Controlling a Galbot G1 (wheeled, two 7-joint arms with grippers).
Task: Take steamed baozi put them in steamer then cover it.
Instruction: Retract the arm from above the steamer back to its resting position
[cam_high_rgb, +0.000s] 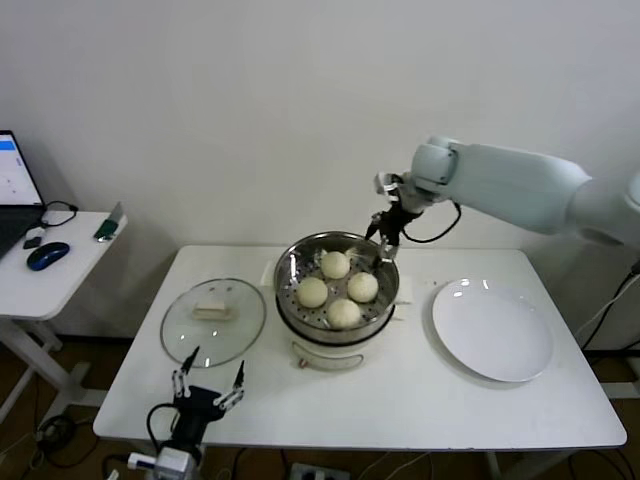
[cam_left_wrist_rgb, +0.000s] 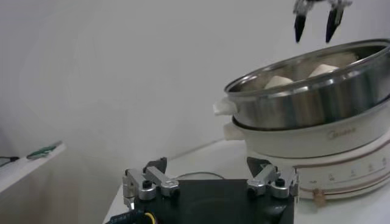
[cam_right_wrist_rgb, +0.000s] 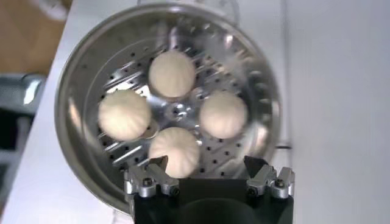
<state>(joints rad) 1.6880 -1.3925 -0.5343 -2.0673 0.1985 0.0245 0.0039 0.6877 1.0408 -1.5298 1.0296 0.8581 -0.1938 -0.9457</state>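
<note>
On the white table (cam_high_rgb: 400, 400), the steamer (cam_high_rgb: 337, 262), a shiny steel pot on a white electric base, stands at centre with all four steamed baozi (cam_high_rgb: 344, 313) resting on its perforated tray, close together around the tray's middle. Left of it lies the cover (cam_high_rgb: 213, 320), a clear glass lid with a metal rim, flat on the tabletop with its cream bar handle (cam_high_rgb: 212, 311) up. A white plate (cam_high_rgb: 492, 330) sits bare to the right. The lid looks rigid, fairly heavy, slick and breakable; the raised bar handle is likely the only safe place to grip it, squarely and from above. The buns look soft and easily dented. The right gripper (cam_high_rgb: 386, 232) hangs above the pot's far rim with fingers spread and nothing between them. The left gripper (cam_high_rgb: 208, 381) waits near the table's front edge, just before the lid, likewise wide and empty.
</note>
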